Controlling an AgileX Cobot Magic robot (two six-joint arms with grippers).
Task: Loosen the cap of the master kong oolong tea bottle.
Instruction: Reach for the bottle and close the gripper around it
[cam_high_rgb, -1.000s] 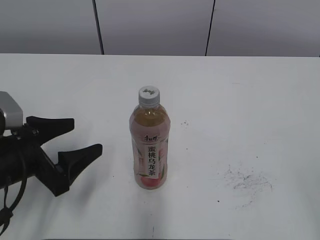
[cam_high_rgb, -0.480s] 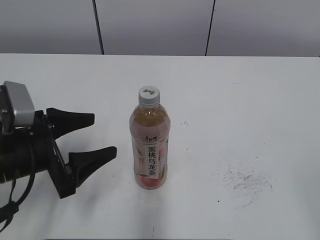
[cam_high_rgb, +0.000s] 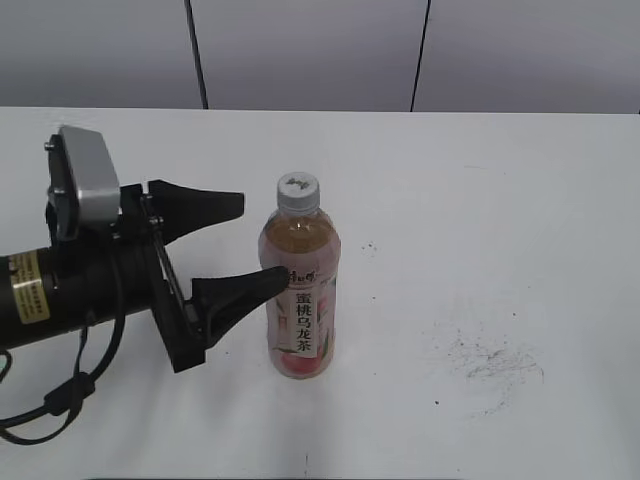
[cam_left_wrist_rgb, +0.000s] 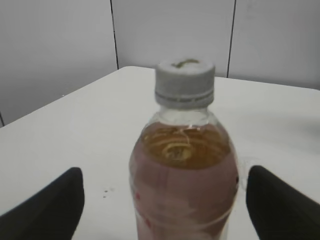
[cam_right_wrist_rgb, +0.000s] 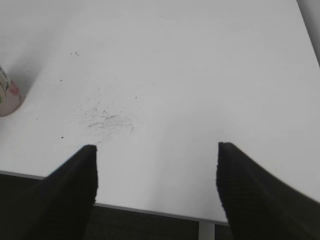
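Observation:
The master kong oolong tea bottle (cam_high_rgb: 300, 300) stands upright mid-table, amber tea behind a pink label with a white strip of characters. Its white-grey cap (cam_high_rgb: 298, 190) sits on top. My left gripper (cam_high_rgb: 262, 240) comes in from the left, open, its black fingertips reaching the bottle's upper body. In the left wrist view the bottle (cam_left_wrist_rgb: 182, 185) and cap (cam_left_wrist_rgb: 184, 84) fill the space between the two fingers (cam_left_wrist_rgb: 55, 210), with a gap on each side. My right gripper (cam_right_wrist_rgb: 156, 147) hangs open and empty over the table's near edge; only the bottle's base (cam_right_wrist_rgb: 7, 95) shows far left.
Grey scuff marks (cam_high_rgb: 495, 360) smear the white table to the right of the bottle, seen too in the right wrist view as scuff marks (cam_right_wrist_rgb: 107, 120). The table's near edge (cam_right_wrist_rgb: 150, 210) lies under the right gripper. Grey wall panels stand behind.
My left arm has moved right and upward toward the bottle, bringing its open fingers from well clear of it to either side of it. The bottle has stayed put.

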